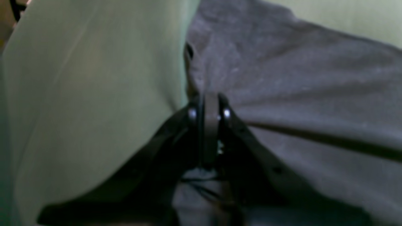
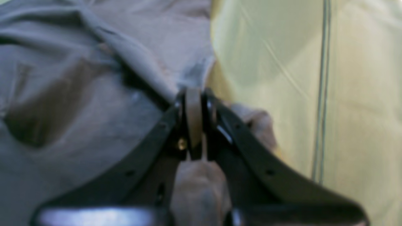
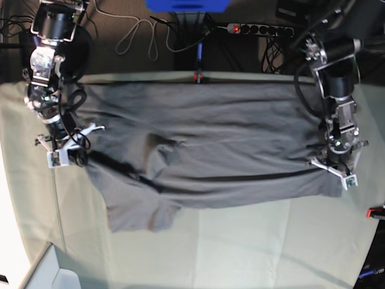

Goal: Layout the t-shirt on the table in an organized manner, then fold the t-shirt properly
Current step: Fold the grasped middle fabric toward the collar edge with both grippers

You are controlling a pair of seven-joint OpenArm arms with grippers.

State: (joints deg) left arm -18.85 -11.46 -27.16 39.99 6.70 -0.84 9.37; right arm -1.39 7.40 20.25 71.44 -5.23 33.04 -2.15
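My left claw (image 3: 340, 170) and right claw (image 3: 65, 152) each pinch an opposite edge of the t-shirt (image 3: 210, 150), stretching it flat across the bench (image 3: 252, 241) so wrinkles pull out before folding.

A power strip (image 3: 260, 28) with a lit red switch lies beyond the far table edge, up past the claw on the base view's right. A white cable (image 3: 139, 36) loops nearer the other claw. A blue object (image 3: 186, 5) sits between them at top.
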